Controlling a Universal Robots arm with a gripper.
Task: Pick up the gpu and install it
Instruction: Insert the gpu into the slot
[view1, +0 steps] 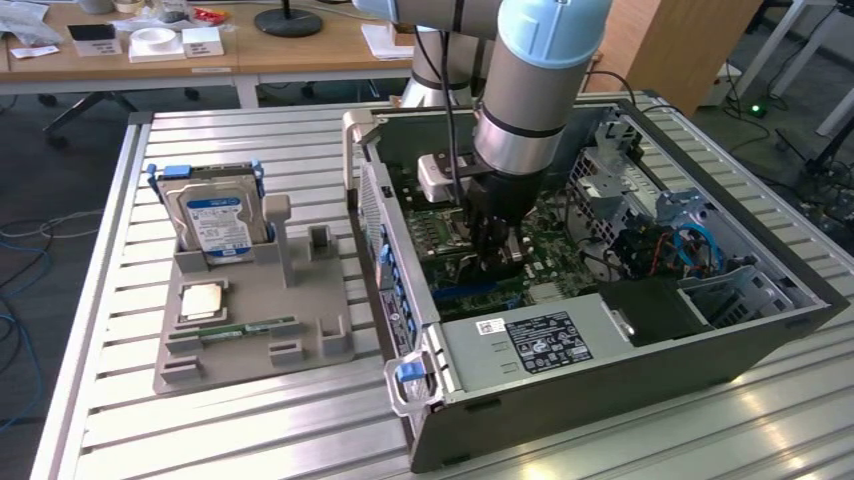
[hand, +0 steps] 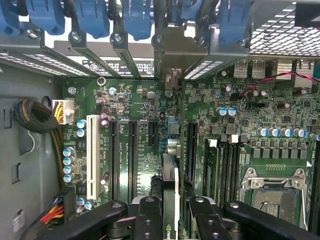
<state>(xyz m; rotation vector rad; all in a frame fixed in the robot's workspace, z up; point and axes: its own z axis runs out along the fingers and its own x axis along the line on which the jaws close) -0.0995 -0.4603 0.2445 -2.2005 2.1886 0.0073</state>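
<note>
The black jaws of the gripper (hand: 170, 220) clamp the gpu, a thin dark flat circuit card (hand: 170, 200), edge-on above the green motherboard (hand: 135, 100) inside the open grey computer case (view1: 601, 390). It looks light, stiff and fragile; hold it by its upper edge.

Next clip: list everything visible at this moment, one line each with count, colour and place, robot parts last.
computer case: one, dark grey, open, on the slatted table.
motherboard: one, green, inside the case.
gpu: one, dark, held edge-on over the motherboard slots.
hard drive: one, silver with blue-white label, upright in the grey holder.
memory stick: one, green, lying in the holder.
desk: one, wooden, behind the table.
arm: one, light blue and grey, reaching into the case.
gripper: one, black, clamped on the gpu.
</note>
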